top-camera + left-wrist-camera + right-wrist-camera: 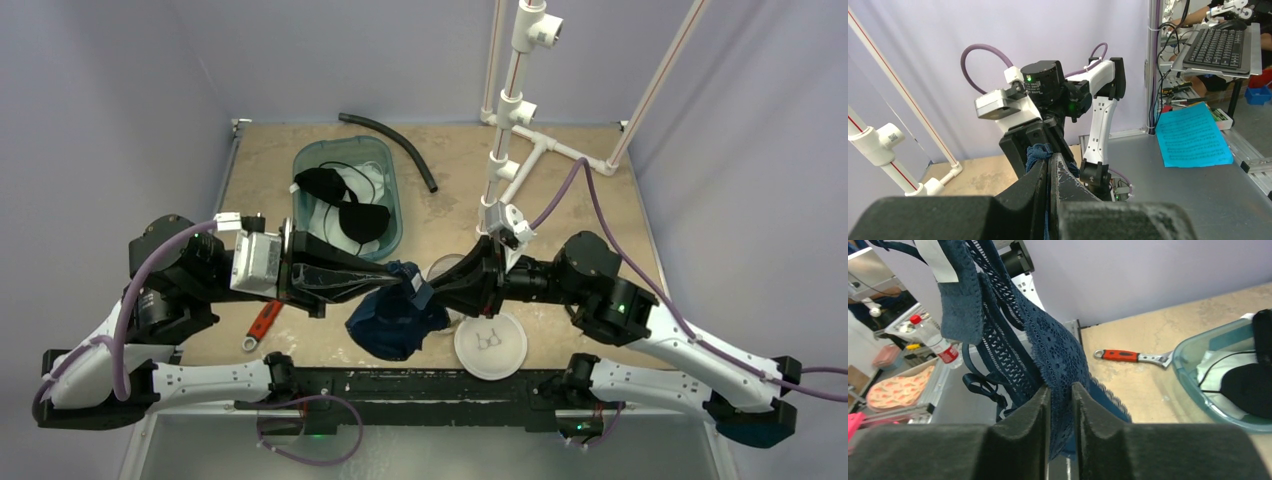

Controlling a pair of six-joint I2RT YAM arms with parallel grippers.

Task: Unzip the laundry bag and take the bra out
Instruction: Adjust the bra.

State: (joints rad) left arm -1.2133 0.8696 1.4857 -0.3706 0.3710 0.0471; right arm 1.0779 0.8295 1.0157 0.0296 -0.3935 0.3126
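Note:
A navy lace bra hangs between my two grippers above the middle of the table, its bulk drooping to the table. My left gripper is shut on a bunched bit of the bra; its fingers press together in the left wrist view. My right gripper faces it from the right. In the right wrist view its jaws stand a narrow gap apart with the bra's lace filling that gap. The laundry bag, white and round with a small bra outline on top, lies on the table under the right arm.
A teal tub holding a black bra and white cloth stands behind the left gripper, and its wall shows in the right wrist view. A red-handled wrench lies front left. A black hose and a white pipe frame are at the back.

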